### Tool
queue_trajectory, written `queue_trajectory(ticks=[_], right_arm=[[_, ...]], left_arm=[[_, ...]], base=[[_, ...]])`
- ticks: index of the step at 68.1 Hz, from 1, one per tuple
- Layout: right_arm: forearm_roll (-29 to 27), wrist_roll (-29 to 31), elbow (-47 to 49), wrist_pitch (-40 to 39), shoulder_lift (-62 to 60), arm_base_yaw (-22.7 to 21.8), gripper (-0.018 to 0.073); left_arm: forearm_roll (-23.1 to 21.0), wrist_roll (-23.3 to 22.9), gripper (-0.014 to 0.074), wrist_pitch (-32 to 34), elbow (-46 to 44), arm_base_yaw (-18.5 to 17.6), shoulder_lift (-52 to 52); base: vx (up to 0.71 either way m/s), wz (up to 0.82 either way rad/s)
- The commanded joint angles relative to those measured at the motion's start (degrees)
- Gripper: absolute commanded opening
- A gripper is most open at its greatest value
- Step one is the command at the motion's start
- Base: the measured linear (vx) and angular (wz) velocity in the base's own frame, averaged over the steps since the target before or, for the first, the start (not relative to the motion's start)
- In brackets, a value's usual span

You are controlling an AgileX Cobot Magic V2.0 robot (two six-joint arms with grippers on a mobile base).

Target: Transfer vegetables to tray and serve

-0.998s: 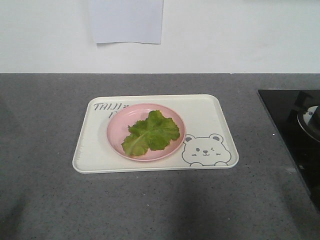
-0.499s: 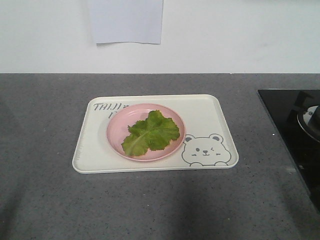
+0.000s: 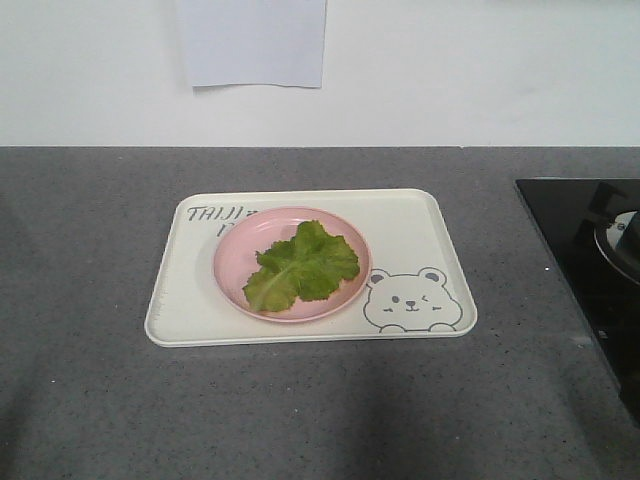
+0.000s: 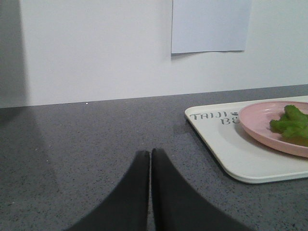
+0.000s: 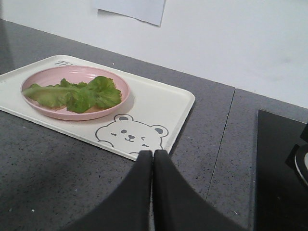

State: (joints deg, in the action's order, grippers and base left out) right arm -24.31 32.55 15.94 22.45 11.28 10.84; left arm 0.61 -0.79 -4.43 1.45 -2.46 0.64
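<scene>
The vegetables (image 3: 300, 267), light-green lettuce leaves, lie on a round pink plate (image 3: 232, 270) that sits on the cream-white tray (image 3: 420, 235) in the middle of the grey counter. From the right wrist view the vegetables (image 5: 77, 95) and tray (image 5: 168, 103) lie ahead and to the left. In the left wrist view the tray (image 4: 231, 154) and vegetables (image 4: 292, 124) are off to the right. My left gripper (image 4: 150, 152) is shut and empty over bare counter, left of the tray. My right gripper (image 5: 153, 153) is shut and empty just before the tray's near right corner.
A black cooktop (image 3: 585, 260) with a pan's edge (image 3: 620, 240) occupies the counter's right side. A white wall with a taped paper sheet (image 3: 252, 42) stands behind the counter.
</scene>
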Motion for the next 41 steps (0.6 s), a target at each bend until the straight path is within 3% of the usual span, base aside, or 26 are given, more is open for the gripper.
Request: queue_trajectory(ticks=[1, 41], right_arm=[[-0.6, 0.3, 1.4, -3.6, 0.6, -0.1, -0.0006], [-0.6, 0.3, 1.4, -3.6, 0.6, -0.1, -0.0006]], left_arm=[[1.3, -3.1, -0.0006, 3.7, 1.6, 0.2, 1.0], [0.6, -3.1, -0.0006, 3.7, 1.6, 0.2, 0.8]], base=[[0.0, 0.0], [0.0, 0.0]])
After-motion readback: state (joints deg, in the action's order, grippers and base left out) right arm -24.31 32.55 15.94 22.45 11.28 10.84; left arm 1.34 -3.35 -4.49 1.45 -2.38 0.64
